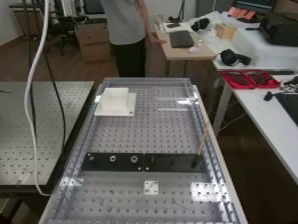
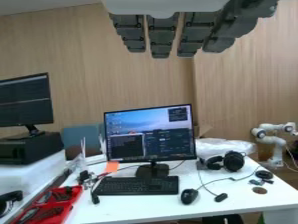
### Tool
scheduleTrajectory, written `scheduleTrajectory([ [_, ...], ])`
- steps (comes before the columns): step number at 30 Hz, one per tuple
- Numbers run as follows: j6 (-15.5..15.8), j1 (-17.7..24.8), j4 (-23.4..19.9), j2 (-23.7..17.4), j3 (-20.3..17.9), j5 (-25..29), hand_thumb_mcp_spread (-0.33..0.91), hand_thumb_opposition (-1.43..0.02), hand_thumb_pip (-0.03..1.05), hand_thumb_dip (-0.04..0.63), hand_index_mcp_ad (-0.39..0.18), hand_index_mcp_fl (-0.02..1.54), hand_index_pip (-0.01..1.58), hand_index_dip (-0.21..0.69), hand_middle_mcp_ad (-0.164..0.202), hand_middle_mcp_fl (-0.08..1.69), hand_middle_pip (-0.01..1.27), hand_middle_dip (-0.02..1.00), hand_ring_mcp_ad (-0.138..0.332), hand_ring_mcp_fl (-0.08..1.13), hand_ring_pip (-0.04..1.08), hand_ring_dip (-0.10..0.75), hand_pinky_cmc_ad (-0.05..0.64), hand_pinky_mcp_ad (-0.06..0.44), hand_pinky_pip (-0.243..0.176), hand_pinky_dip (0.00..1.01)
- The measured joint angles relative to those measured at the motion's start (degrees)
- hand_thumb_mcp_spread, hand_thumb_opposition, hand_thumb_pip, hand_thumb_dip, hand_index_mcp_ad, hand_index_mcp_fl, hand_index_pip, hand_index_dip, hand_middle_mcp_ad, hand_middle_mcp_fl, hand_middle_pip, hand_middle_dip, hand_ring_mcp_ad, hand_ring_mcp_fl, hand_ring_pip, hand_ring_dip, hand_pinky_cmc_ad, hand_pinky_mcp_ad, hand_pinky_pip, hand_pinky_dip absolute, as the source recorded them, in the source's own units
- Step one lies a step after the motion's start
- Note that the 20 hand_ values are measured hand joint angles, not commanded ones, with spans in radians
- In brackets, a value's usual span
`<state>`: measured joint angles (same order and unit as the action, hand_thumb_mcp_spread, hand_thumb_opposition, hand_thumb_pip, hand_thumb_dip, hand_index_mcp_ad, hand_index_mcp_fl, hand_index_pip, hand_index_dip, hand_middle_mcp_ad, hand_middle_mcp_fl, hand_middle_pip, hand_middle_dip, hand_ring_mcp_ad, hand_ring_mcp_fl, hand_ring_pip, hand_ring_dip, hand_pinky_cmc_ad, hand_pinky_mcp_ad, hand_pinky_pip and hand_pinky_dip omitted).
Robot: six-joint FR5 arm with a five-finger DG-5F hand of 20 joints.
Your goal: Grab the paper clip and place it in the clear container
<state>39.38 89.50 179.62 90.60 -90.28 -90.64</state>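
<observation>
High view. Perforated bench (image 1: pixel 126 132), clear rails along its long sides. White block (image 1: pixel 115 101) on a pale base near the far end, toward the view's left. Pale strips (image 1: pixel 174 109) across from it; too faint to say whether they belong to the clear container. Black plates (image 1: pixel 98 162) lie end to end across the bench, a low band between the white block and the near end. Small rings (image 1: pixel 134 159) sit on the plate at the view's left; a thin stick (image 1: pixel 202 141) leans up from the other, dark end down. Small white plate (image 1: pixel 151 184) nearer, apart from the band. Thin dark mark (image 1: pixel 180 205) beyond it toward the near end; cannot tell if this is the paper clip. White cable (image 1: pixel 30 95) hangs down in front at the view's left. Red trays (image 1: pixel 241 80) on the side table (image 1: pixel 267 119).

Wrist view. Hand (image 2: pixel 161 37) up over the background, fingers straight and relaxed, gaps between them, wood-panelled wall (image 2: pixel 66 55) behind. Hand open and empty. Beyond: monitor (image 2: pixel 151 137), keyboard (image 2: pixel 136 185), mouse (image 2: pixel 189 196) and headphones (image 2: pixel 233 161) on a white desk (image 2: pixel 133 206).
</observation>
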Motion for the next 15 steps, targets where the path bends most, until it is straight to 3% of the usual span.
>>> scheduleTrajectory([
  [1,0.0,0.0,0.0,0.0,0.0,0.0,0.0,0.01,0.01,0.003,0.005,0.01,0.01,0.019,0.059,0.01,0.02,0.02,0.072,0.0,0.01,0.017,0.045,0.047,-0.01,0.01],
  [3,0.0,0.0,0.0,0.1,0.0,0.0,0.0,0.01,0.01,0.007,0.023,0.01,0.01,0.019,0.024,0.01,0.02,0.02,0.052,0.0,0.01,0.017,0.03,0.037,-0.01,0.01],
  [6,-0.1,0.0,0.0,0.1,0.0,0.0,0.01,-0.02,0.02,0.0,0.023,0.01,0.01,0.016,0.024,0.01,0.02,0.02,0.054,0.0,0.01,0.017,0.033,0.03,-0.01,0.03],
  [8,-0.1,0.0,0.0,0.1,0.0,0.0,0.12,-0.18,0.21,0.007,0.023,0.02,0.02,0.016,0.024,0.01,0.03,0.02,0.054,0.0,0.01,0.017,0.04,0.058,-0.01,0.1],
  [9,-0.1,0.0,0.0,0.1,0.0,0.0,0.18,-0.28,0.31,0.01,0.019,0.01,0.03,0.016,0.024,0.0,0.06,0.02,0.054,0.0,0.02,0.019,0.066,0.099,-0.01,0.17],
  [12,-0.1,0.0,0.0,0.1,0.0,-0.1,0.21,-0.46,0.29,0.014,0.019,0.02,0.06,0.031,0.024,0.01,0.1,0.05,0.075,0.0,0.05,0.028,0.162,0.195,-0.01,0.3],
  [15,-0.2,0.0,0.0,0.1,0.0,-0.1,0.23,-0.54,0.28,0.019,0.019,0.02,0.07,0.04,0.024,0.01,0.11,0.08,0.093,0.0,0.07,0.059,0.237,0.244,-0.037,0.43],
])
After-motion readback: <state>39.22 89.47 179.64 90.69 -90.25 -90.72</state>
